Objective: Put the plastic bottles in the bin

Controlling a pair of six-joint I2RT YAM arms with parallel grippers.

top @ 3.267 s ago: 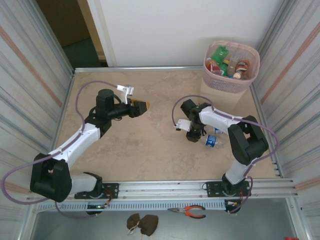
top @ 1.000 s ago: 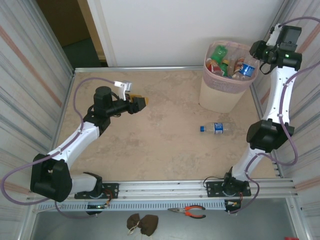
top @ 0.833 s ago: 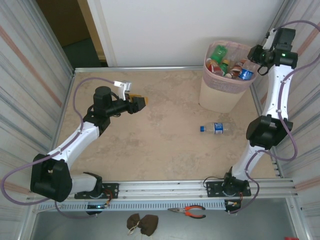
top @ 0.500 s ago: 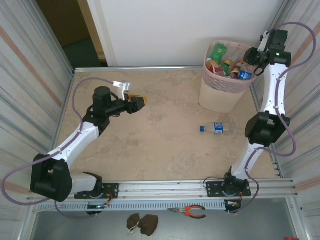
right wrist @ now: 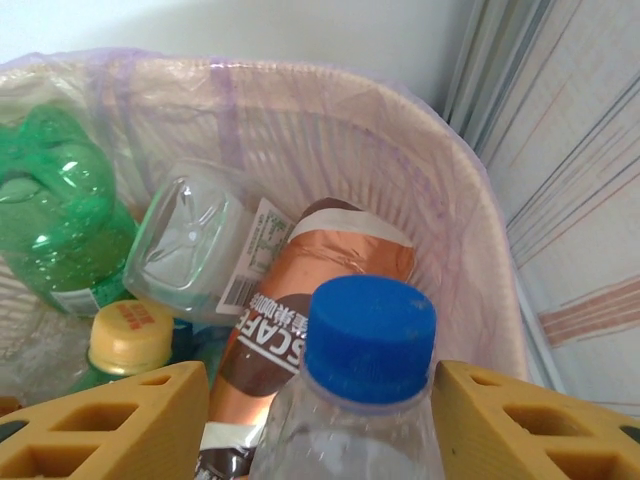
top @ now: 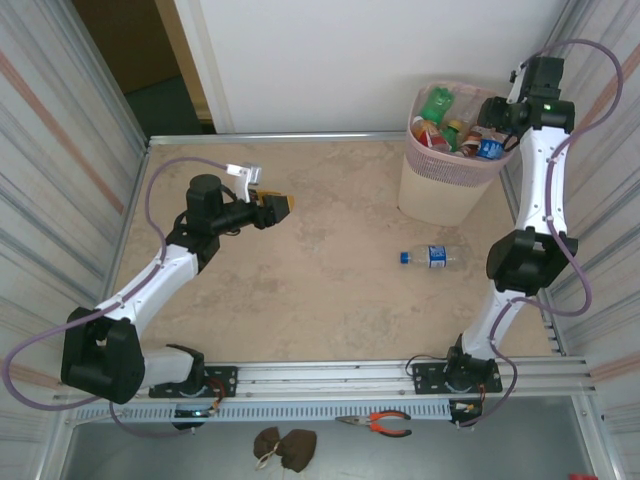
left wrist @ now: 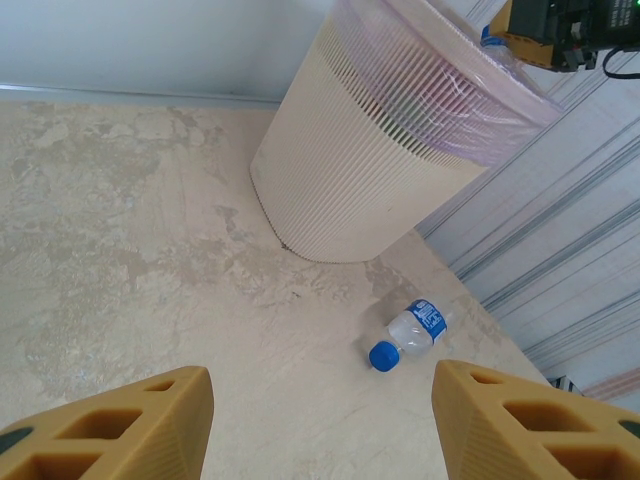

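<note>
Left of centre, the left claw (top: pixel 280 206) hangs wide apart, holding nothing. Lower right of centre, a blue-capped bottle (top: pixel 430 257) lies on its side on the table (top: pixel 300 290). Upper right stands the bin (top: pixel 435 195). Over it the right claw (right wrist: pixel 320 368) is parted around a second bottle (right wrist: pixel 370 335), with a gap at one finger.

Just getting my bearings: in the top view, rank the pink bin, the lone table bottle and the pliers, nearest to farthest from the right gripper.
1. Bin, just beneath the right gripper.
2. Lone bottle, on the table, right side.
3. Pliers, at the near edge.
</note>
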